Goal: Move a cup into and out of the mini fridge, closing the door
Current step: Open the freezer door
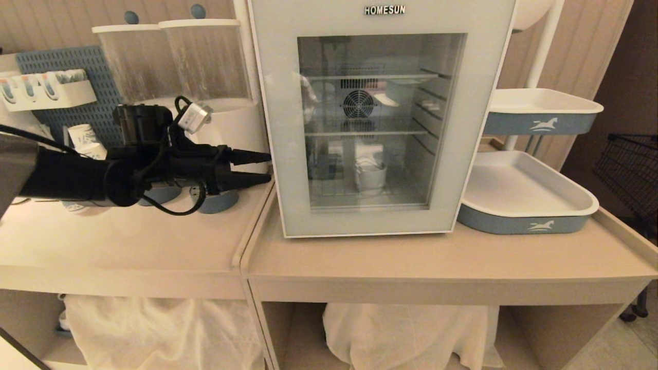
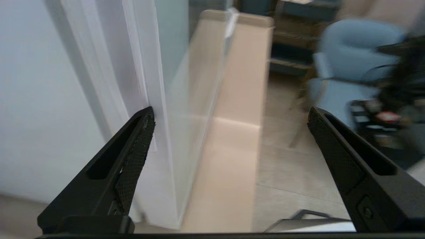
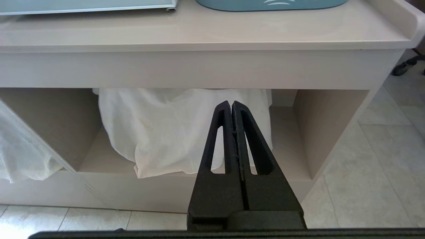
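Access to cup [image 1: 371, 177]: barred by closed door [image 1: 380, 128] of mini fridge [image 1: 506, 61]. Left flank: left gripper [image 1: 269, 167], jaws wide, at the door edge, dispensers [image 1: 175, 61] just behind. Right flank: stacked trays [image 1: 524, 195] adjoining. Counter [image 1: 437, 262] frontage: unobstructed.

We see the left gripper [image 2: 230, 124] with its two black fingers [image 2: 132, 159] spread wide. One finger's tip lies at the white edge of the door [image 2: 156, 99]; whether it touches, we cannot tell. Beside the door runs a beige counter [image 2: 232, 132]. Past the counter we see tiled floor [image 2: 292, 172] and a blurred blue chair [image 2: 348, 63].
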Controlling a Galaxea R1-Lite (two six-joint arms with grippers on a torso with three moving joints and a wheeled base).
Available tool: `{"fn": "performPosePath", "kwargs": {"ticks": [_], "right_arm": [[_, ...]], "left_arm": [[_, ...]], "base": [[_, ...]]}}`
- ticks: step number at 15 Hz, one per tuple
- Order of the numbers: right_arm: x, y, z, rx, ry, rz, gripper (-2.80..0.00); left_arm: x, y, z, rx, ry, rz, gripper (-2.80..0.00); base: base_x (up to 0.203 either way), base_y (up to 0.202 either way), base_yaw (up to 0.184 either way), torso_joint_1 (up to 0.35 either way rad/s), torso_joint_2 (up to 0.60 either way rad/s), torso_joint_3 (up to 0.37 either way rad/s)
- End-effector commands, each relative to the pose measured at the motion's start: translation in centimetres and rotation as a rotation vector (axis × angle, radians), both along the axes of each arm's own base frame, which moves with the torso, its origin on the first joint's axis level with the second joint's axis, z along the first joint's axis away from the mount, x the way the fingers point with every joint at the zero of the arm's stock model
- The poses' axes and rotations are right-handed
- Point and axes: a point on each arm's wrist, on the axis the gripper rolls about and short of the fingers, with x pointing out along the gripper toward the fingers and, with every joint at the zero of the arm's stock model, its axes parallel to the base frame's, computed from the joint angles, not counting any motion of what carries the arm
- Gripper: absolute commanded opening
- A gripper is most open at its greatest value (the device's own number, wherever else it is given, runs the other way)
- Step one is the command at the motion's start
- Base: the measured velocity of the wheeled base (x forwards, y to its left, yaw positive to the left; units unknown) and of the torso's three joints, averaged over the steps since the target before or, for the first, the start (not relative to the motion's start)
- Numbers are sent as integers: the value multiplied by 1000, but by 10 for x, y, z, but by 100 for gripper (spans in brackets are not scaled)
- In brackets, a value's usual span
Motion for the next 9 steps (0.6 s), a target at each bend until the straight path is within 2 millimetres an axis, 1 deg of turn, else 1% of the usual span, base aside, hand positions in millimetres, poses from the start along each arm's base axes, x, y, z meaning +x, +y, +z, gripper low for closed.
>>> {"fn": "performPosePath", "kwargs": {"ticks": [1,4,6,9], "right_arm": [[0,0,0,0,3,1,-280],[0,0,0,0,3,1,-280],[0,0,0,0,3,1,-280],[0,0,0,0,3,1,-280]], "left_arm": [[4,-3,-7,21,-16,55,0],[5,-8,-10,24,-12,46,0],[3,-8,-10,21,9,38,0],[-5,-8,-12,11,35,-10,0]], "base": [[0,0,0,0,0,0],[0,0,0,0,0,0],[0,0,0,0,0,0],[0,0,0,0,0,0]]}}
